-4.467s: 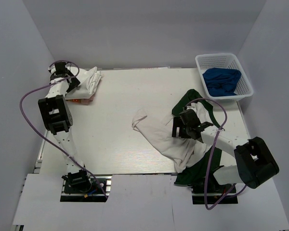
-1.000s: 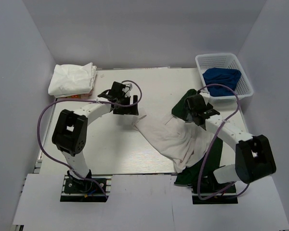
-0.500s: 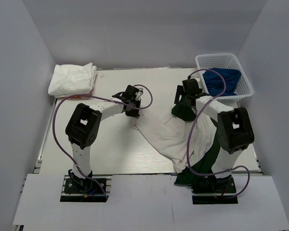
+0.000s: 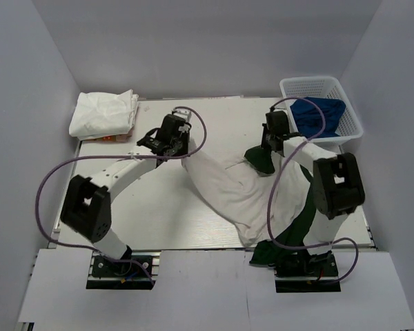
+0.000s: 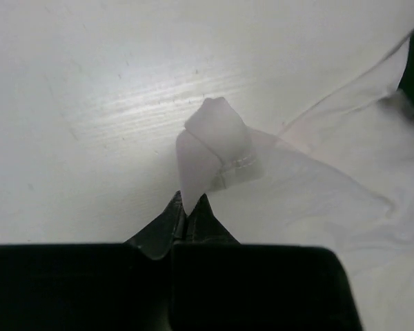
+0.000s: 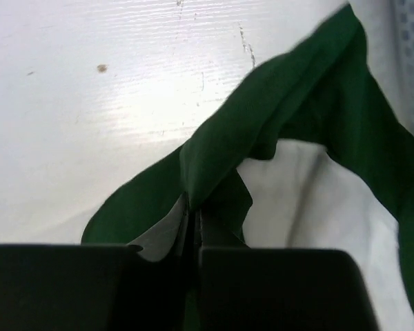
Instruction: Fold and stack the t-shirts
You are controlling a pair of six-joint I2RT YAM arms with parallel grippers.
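The unfolded white cloth t-shirt with dark green parts [image 4: 243, 193] lies across the right half of the white worktop [image 4: 145, 207], its near end spilling over the edge by the right arm's base. Both grippers stood wide a second ago and have now clamped, the left gripper [image 5: 188, 205] on a white hem corner and the right gripper [image 6: 193, 207] on a dark green fold, so we judge spreading can begin. Only the wrist views show these pinches up close; only the top view shows the folded white bundle [image 4: 103, 114] at the far left corner.
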